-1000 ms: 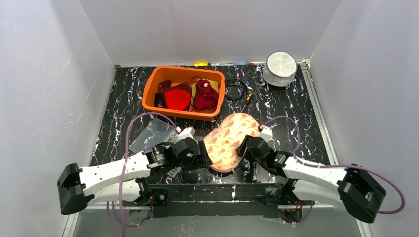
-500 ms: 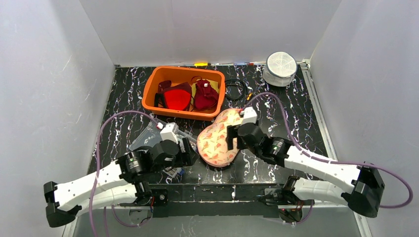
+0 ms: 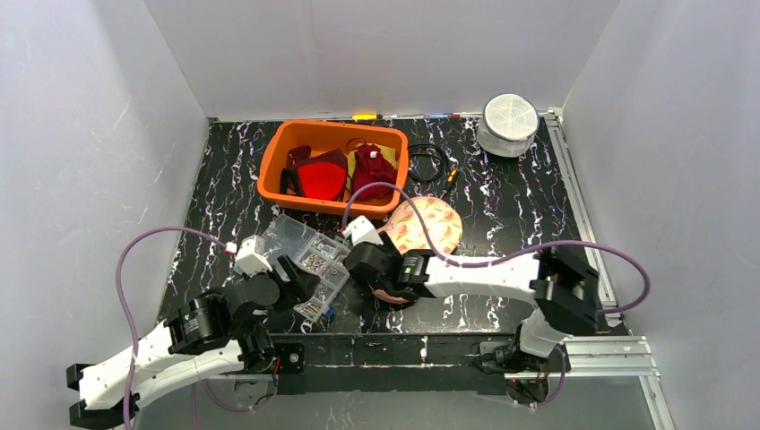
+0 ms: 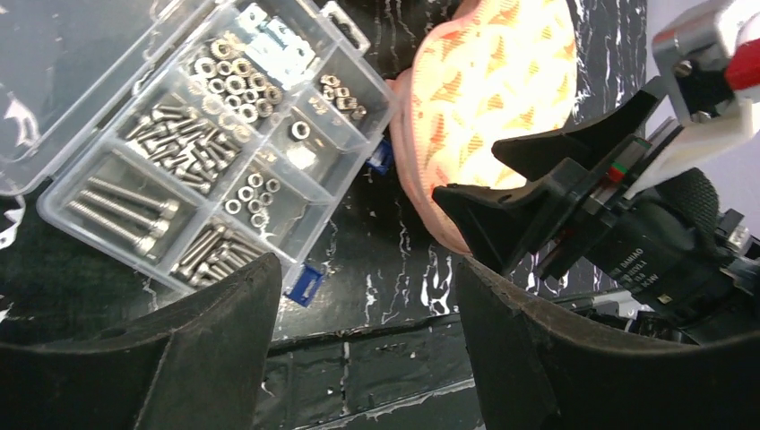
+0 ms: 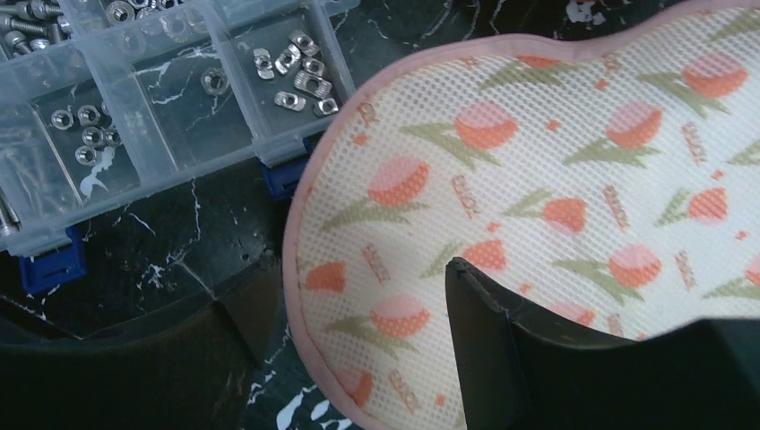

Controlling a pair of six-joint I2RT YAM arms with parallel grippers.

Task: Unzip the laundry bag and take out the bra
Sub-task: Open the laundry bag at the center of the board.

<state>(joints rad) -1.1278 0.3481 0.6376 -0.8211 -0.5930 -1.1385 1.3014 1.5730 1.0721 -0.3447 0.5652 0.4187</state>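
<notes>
Overhead, we note the flat pink tulip-print mesh laundry bag [image 3: 430, 224] at 5 o'clock of the orange plastic tub [image 3: 269, 179], with its near end under the right gripper [image 3: 381, 285]. Left wrist: the left gripper [image 4: 367, 278] is spread wide and empty. Right wrist: jaws apart, straddling the bag's rim, not clamped.

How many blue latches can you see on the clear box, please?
2: one latch next to the floral bag, the other latch farther along the same edge; more could be hidden.
</notes>
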